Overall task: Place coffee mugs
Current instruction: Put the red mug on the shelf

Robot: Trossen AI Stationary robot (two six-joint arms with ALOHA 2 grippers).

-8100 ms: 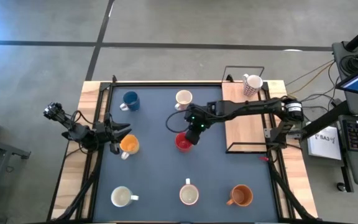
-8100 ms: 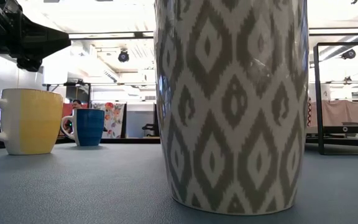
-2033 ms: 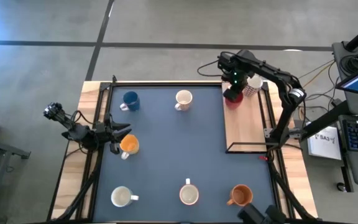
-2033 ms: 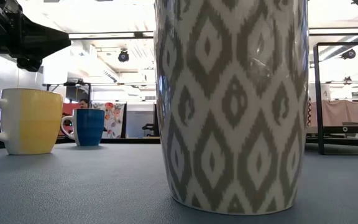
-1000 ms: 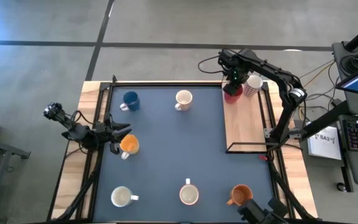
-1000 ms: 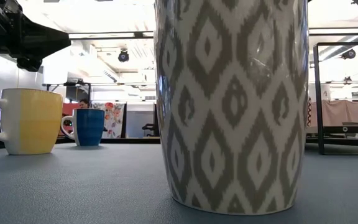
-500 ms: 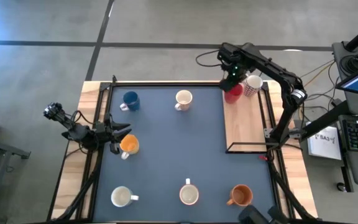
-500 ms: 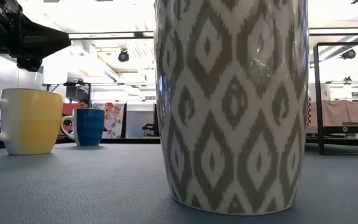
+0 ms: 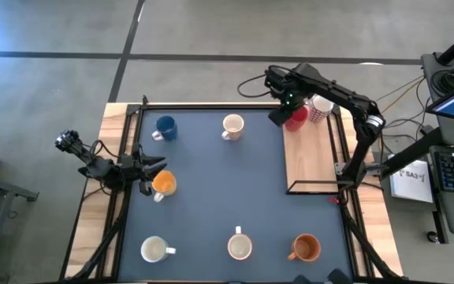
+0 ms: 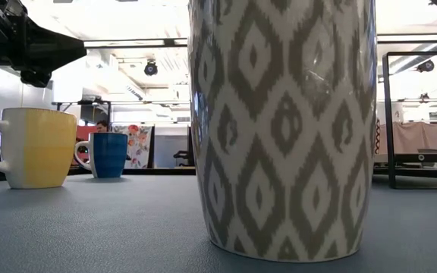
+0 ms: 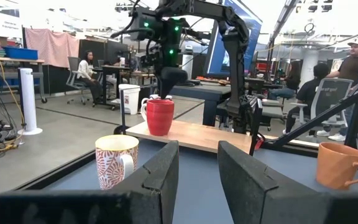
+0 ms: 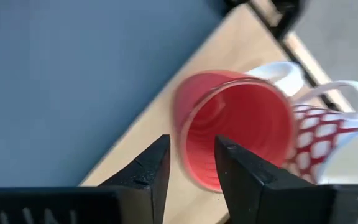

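Note:
The red mug (image 9: 296, 119) stands on its base at the far left corner of the wooden board (image 9: 312, 162), beside a white mug with red pattern (image 9: 320, 107). My right gripper (image 9: 277, 116) hangs open just above and to the left of the red mug (image 12: 235, 127), pointing down and touching nothing. My left gripper (image 9: 158, 168) waits open at the table's left, next to a yellow-orange mug (image 9: 165, 184). On the dark mat also stand a blue mug (image 9: 165, 127), a cream mug (image 9: 232, 125), a white mug (image 9: 154, 250), a patterned mug (image 9: 239, 247) and an orange mug (image 9: 306, 248).
A thin black wire frame (image 9: 288, 138) rims the wooden board. Cables (image 9: 254, 83) trail off the table's far edge behind my right arm. In the low view the patterned mug (image 10: 283, 129) fills the middle. Bare mat (image 9: 219, 189) lies in the table's centre.
My right gripper has gone from the mat to the wooden board and risen off the red mug, turning a little. The red mug now stands upright on the board beside the white patterned mug.

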